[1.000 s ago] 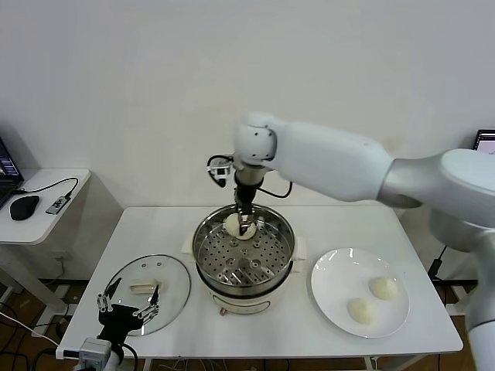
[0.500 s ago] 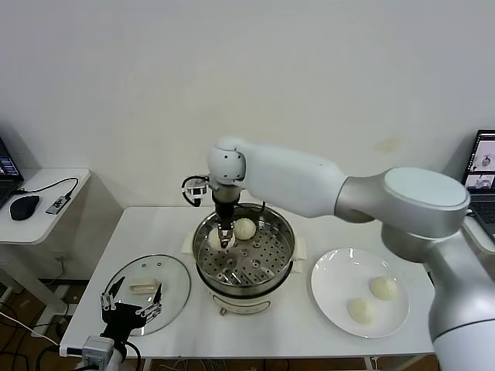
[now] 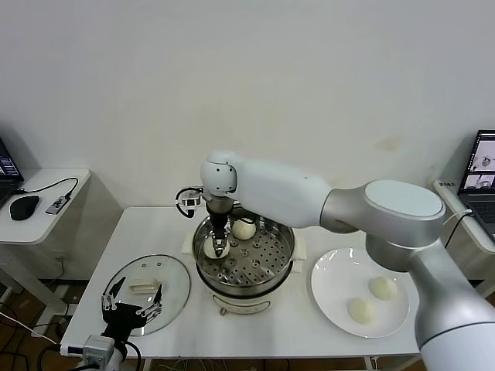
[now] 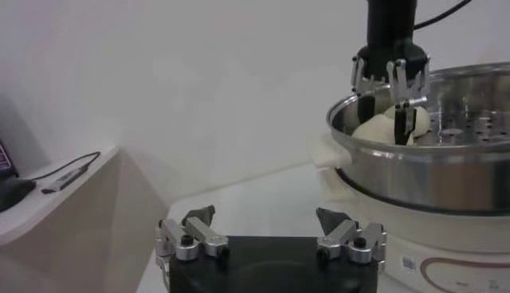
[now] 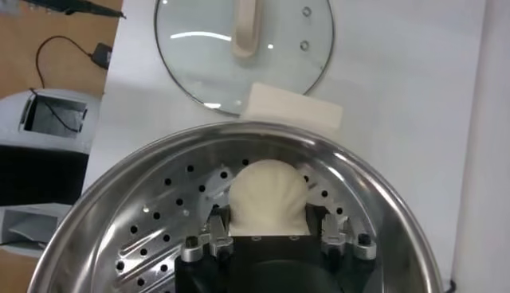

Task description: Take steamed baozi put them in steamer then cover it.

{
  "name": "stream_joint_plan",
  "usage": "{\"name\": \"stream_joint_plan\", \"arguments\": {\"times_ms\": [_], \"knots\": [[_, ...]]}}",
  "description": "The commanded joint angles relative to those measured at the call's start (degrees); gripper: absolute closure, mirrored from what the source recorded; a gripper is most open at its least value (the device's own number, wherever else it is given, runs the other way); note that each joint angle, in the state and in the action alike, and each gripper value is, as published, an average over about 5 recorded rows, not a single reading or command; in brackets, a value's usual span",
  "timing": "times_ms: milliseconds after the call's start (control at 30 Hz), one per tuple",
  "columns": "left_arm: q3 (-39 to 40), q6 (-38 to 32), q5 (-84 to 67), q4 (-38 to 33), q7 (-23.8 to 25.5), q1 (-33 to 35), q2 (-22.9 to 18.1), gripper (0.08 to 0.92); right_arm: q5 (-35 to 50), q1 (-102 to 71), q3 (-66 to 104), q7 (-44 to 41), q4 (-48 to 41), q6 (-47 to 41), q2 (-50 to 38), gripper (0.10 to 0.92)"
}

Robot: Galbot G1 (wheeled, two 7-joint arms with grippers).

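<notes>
Fingers of the right gripper [image 3: 217, 249] straddle a baozi [image 3: 211, 249] on the steamer [image 3: 244, 259] tray's left side in the head view, further left than a second ago, the arm reaching straight down. From the left wrist, the left gripper [image 4: 271, 236] hangs spread and empty above the table [image 4: 263, 199]. From the right wrist, whether the fingers [image 5: 209, 240] grip the bun [image 5: 267, 197] is unclear

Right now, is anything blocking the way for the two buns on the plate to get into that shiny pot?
Nothing visible does. The steamer is uncovered; its glass lid lies on the table beside it. Two baozi wait on the plate. The right gripper is inside the steamer at a bun.
</notes>
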Motion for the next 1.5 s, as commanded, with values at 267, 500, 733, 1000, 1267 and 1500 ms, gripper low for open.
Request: {"name": "stream_joint_plan", "arguments": {"times_ms": [267,500,733,1000,1267,1500], "knots": [[0.6,0.0,0.2,-0.3,0.1,0.2,-0.5,0.177,0.6,1.2,0.9,0.8,5.3,-0.3,-4.9,0.21],[0.3,0.0,0.3,-1.0,0.1,1.0,-0.5,0.177,0.7,6.7,3.4,-1.7,16.4,0.3,-17.2,0.202],[0.3,0.2,0.2,-0.4,0.2,1.0,-0.2,0.177,0.7,12.2,4.3,-5.6,26.6,2.7,-34.0,0.203],[0.7,0.4,0.3,0.4,0.3,1.2,0.8,0.177,-3.7,8.4,4.5,-7.4,36.6,5.6,-51.6,0.203],[1.5,0.6,0.8,-0.5,0.4,1.4,-0.2,0.177,-10.7,-5.3,11.8,-9.4,37.9,8.0,-60.3,0.203],[1.9,0.9,1.4,-0.4,0.6,2.0,-0.4,0.177,-20.0,-21.0,20.7,-10.9,37.0,11.1,-62.0,0.203]]}}
